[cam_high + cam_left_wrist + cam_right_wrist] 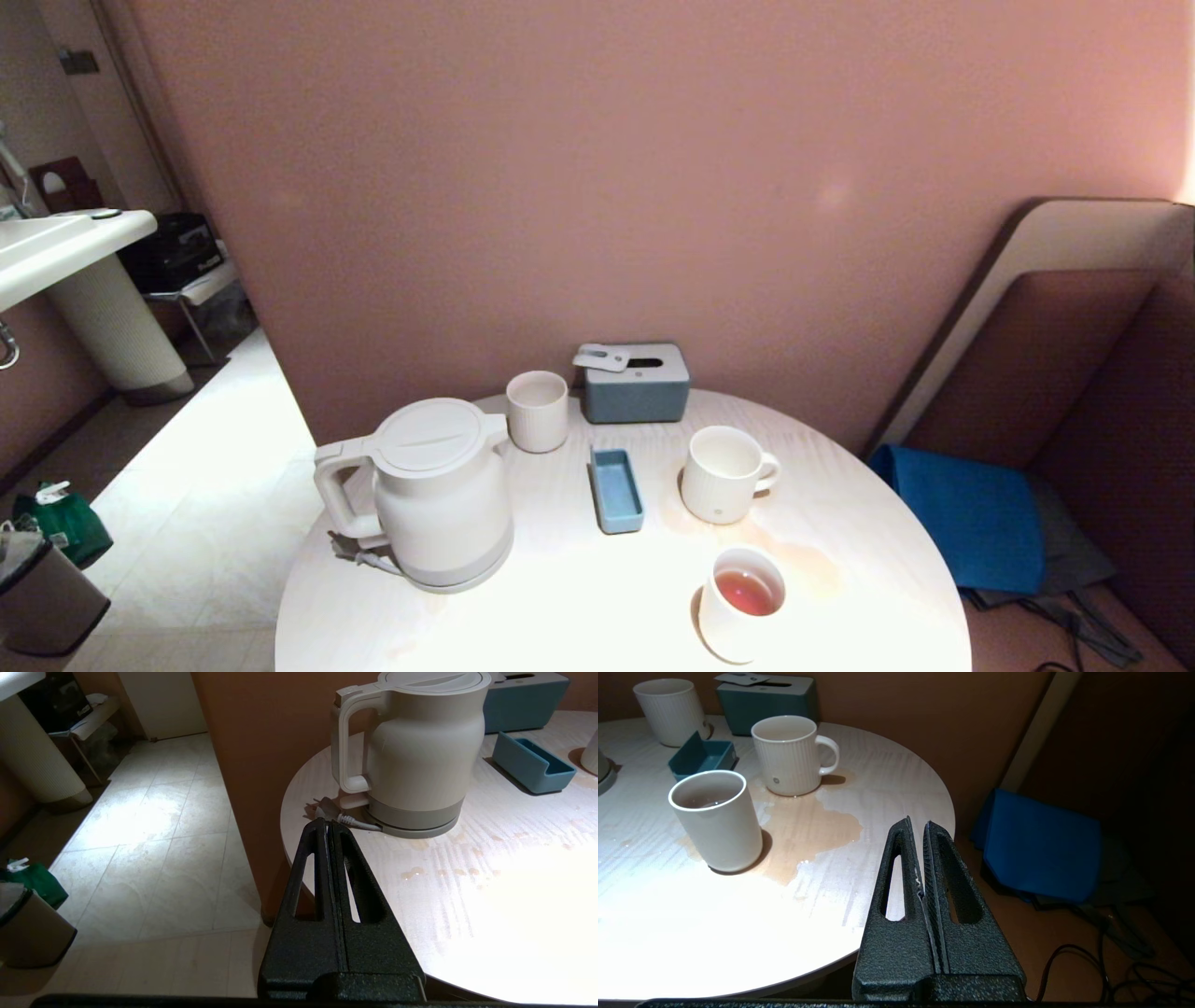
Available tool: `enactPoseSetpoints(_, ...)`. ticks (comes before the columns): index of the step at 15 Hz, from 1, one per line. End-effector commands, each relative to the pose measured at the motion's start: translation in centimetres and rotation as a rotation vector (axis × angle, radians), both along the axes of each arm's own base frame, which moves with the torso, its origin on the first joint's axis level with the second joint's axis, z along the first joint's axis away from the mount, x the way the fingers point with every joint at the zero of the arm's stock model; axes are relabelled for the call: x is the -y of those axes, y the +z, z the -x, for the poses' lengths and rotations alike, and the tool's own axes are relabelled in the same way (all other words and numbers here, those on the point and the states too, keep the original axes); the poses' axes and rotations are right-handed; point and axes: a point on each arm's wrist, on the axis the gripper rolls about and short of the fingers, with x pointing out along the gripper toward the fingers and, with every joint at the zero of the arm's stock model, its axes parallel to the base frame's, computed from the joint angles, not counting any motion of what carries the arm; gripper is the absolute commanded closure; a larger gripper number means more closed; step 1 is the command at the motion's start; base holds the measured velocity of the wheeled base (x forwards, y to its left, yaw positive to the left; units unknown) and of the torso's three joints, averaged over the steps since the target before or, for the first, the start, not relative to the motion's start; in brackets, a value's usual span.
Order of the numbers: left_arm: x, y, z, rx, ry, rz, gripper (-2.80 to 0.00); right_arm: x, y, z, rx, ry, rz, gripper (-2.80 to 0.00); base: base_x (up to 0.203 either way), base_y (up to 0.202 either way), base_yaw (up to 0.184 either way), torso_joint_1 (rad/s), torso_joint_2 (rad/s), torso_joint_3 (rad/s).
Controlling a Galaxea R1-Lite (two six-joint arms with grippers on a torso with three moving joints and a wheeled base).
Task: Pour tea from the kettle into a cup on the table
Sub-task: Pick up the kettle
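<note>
While both arms sit parked off the near edge of the round pale-wood tabletop (pixel 579 607), out of the head view, the left end effector (pixel 328 828) has its black fingers pressed together on nothing, and the right end effector (pixel 917 830) is likewise closed and empty. Beyond the left fingertips, apart from them, lies a grey plug and cord (pixel 336 815) at the foot of the large white electric kettle (pixel 416 756); its loop handle (pixel 348 742) faces the left end effector, lid on, spout turned away. Beyond the right end effector, well apart, stands the cream ribbed mug with ear handle (pixel 787 756), seemingly empty; nearer is a plain white cup (pixel 717 821) already holding reddish-brown tea (pixel 745 591). A brownish puddle (pixel 808 830) spreads between these two. Farther back: a ribbed white tumbler (pixel 537 411), a small blue tray (pixel 616 490), a grey-blue tissue box (pixel 637 383). Risks, as judged: closed fingers must open before the handle can be taken; the loose cord could drag when the kettle lifts; the wet surface may let the mug slide if nudged; the kettle looks heavy, so a shallow grip could let it swing and overshoot the rim, adding to the spill. No step of the pour appears begun.
</note>
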Motion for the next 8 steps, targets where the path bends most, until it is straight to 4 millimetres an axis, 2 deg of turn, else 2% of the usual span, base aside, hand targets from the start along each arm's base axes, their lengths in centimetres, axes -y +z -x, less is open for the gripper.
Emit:
enactPoseSetpoints(1, 0.00, 0.01, -0.01, 0.000, 0.000, 0.001, 0.00, 0.00, 0.00, -0.01, -0.002, 0.000, 0.000, 0.00, 0.000, 0.000, 0.000, 0.000, 0.00, 0.000)
enactPoseSetpoints(8, 0.00, 0.01, -0.01, 0.000, 0.000, 0.001, 0.00, 0.00, 0.00, -0.01, -0.002, 0.000, 0.002, 0.00, 0.000, 0.000, 0.000, 0.000, 0.00, 0.000)
